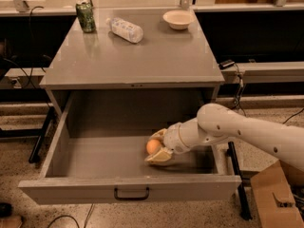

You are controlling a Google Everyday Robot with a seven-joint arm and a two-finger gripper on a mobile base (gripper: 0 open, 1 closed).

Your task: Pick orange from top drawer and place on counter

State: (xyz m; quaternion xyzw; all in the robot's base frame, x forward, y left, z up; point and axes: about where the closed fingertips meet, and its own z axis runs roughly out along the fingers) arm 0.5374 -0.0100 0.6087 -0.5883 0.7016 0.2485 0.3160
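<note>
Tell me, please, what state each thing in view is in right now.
drawer: pulled fully open.
orange: resting on the drawer floor, near the middle.
gripper: down inside the drawer, at the orange.
can: upright on the counter.
bottle: lying on its side on the counter.
bowl: upright on the counter, apparently empty.

**A:** Speckled floor (pixel 23 127) running out left and right of the grey cabinet (pixel 95 85) — warm indoor light over all of it.

**B:** Behind the cabinet, a pale bench (pixel 247 4) over dark recesses (pixel 256 37). Cardboard box (pixel 278 196) off its front right corner — black cable (pixel 237 91) dangling at its right side.

**A:** And the gripper (pixel 155 146), low at the cabinet's front, right of centre.
</note>
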